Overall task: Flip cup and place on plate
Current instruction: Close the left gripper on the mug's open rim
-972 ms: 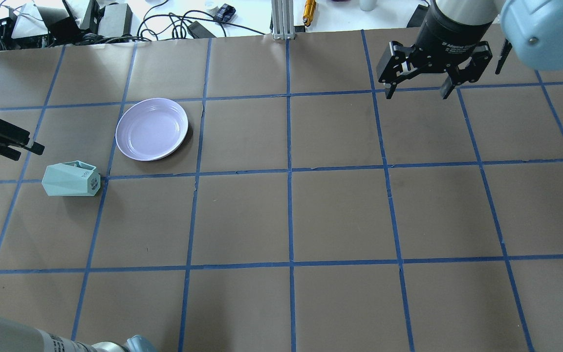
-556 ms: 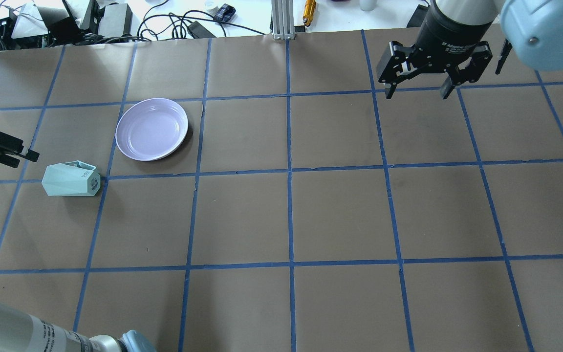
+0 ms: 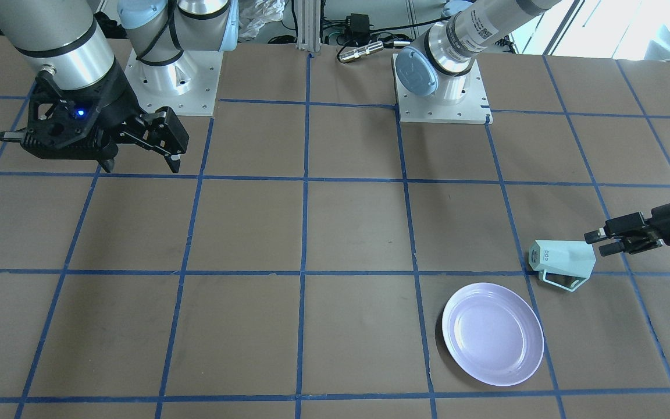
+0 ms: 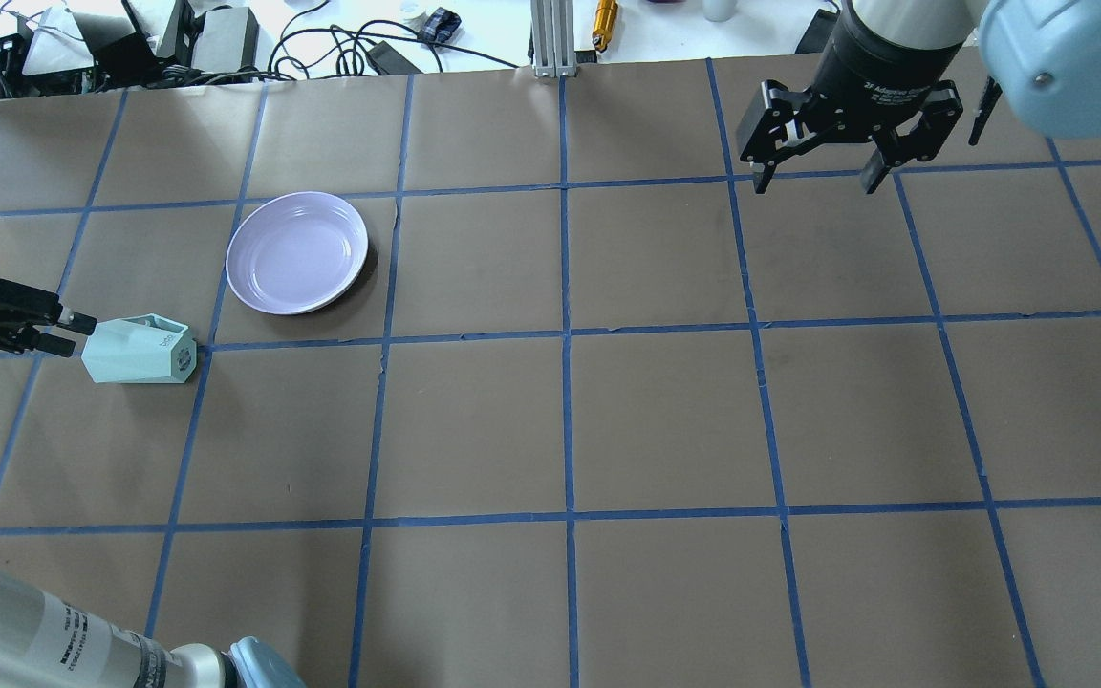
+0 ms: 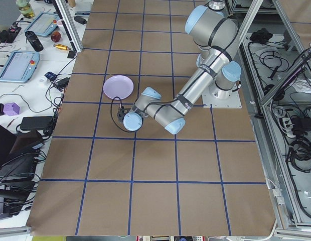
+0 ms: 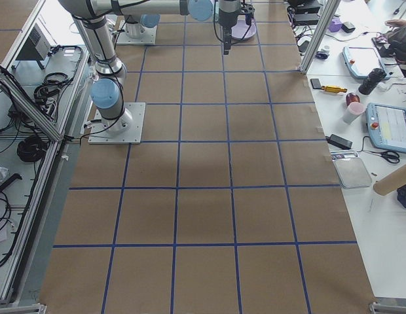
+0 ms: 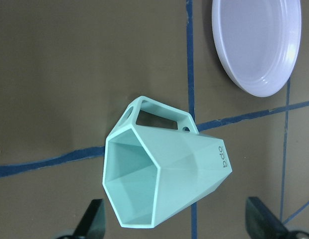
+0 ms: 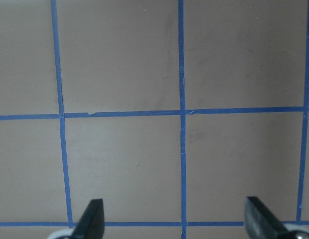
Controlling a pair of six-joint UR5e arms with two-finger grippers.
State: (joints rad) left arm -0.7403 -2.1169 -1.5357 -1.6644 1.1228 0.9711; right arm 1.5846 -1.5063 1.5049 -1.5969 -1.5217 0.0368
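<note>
Mint-green, the cup (image 7: 164, 174) lies on its side, rim facing your left gripper (image 7: 177, 222) — jaws spread wide to straddle it.

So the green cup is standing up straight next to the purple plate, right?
No. The cup is next to the plate, but it lies on its side, not standing up. The left wrist view shows its open mouth pointing sideways at the camera.
</note>
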